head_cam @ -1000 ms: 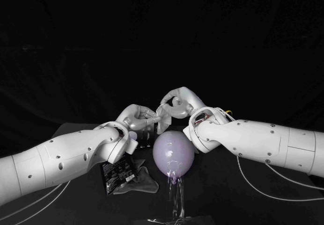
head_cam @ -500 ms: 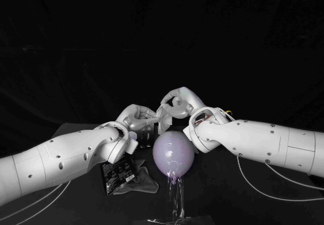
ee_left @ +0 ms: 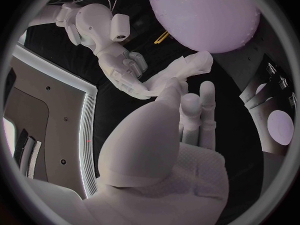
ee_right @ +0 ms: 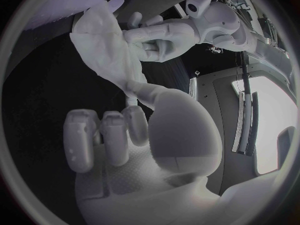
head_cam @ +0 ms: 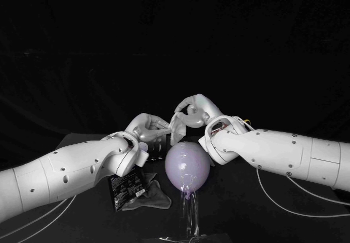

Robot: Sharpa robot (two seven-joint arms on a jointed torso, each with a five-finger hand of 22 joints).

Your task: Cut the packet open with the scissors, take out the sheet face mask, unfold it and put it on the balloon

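A pale sheet face mask (head_cam: pixel 176 127) hangs crumpled between my two hands, just above and behind the lavender balloon (head_cam: pixel 186 163). My left hand (head_cam: pixel 149 126) pinches one side of it and my right hand (head_cam: pixel 195 111) pinches the other. In the left wrist view the mask (ee_left: pixel 182 71) stretches from my left hand (ee_left: pixel 187 110) to the right hand (ee_left: pixel 125 70), under the balloon (ee_left: pixel 206 15). In the right wrist view the mask (ee_right: pixel 106 50) runs from my right hand (ee_right: pixel 144 120) to the left hand (ee_right: pixel 162 35). The black packet (head_cam: pixel 127 188) lies on the table under my left forearm.
The balloon sits on a clear stand (head_cam: pixel 191 212) near the table's front middle. A grey crumpled piece (head_cam: pixel 151 195) lies beside the packet. My two forearms close in on the balloon from both sides.
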